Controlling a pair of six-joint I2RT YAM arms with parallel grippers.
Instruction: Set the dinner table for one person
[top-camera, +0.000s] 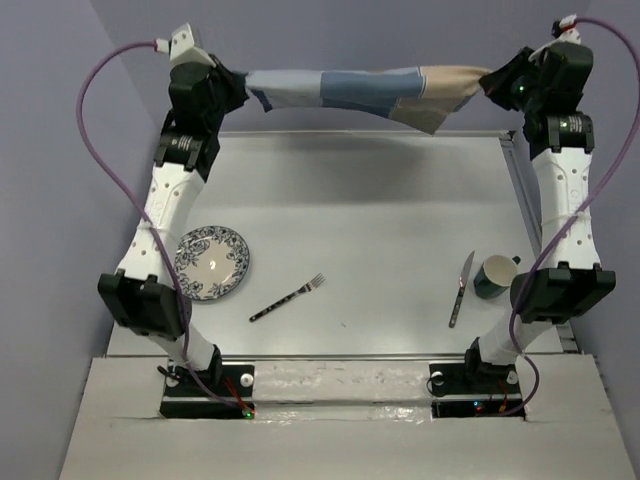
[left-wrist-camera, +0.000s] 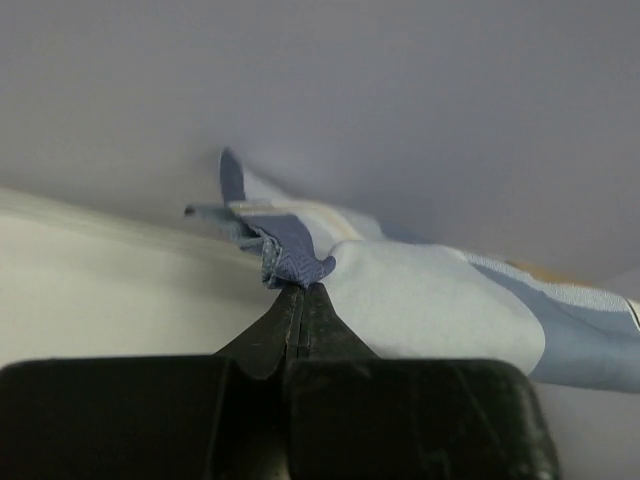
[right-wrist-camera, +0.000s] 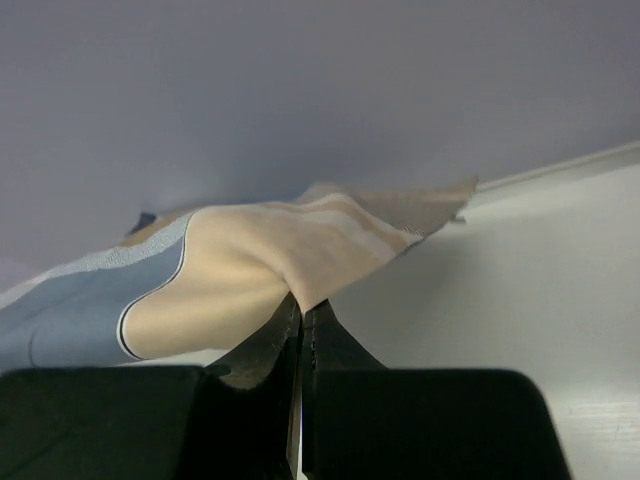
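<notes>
A blue-and-beige striped cloth (top-camera: 360, 92) hangs stretched in the air above the far edge of the white dinner table (top-camera: 370, 200). My left gripper (top-camera: 243, 90) is shut on its blue end (left-wrist-camera: 295, 262). My right gripper (top-camera: 487, 82) is shut on its beige end (right-wrist-camera: 300, 260). On the table lie a blue-patterned plate (top-camera: 211, 262) at the near left, a fork (top-camera: 288, 297) near the middle, a knife (top-camera: 461, 288) and a dark green mug (top-camera: 495, 277) at the near right.
Grey-violet walls stand close behind and to the left of the table. A metal rail (top-camera: 523, 200) runs along the table's right edge. Both arm bases (top-camera: 340, 385) sit at the near edge.
</notes>
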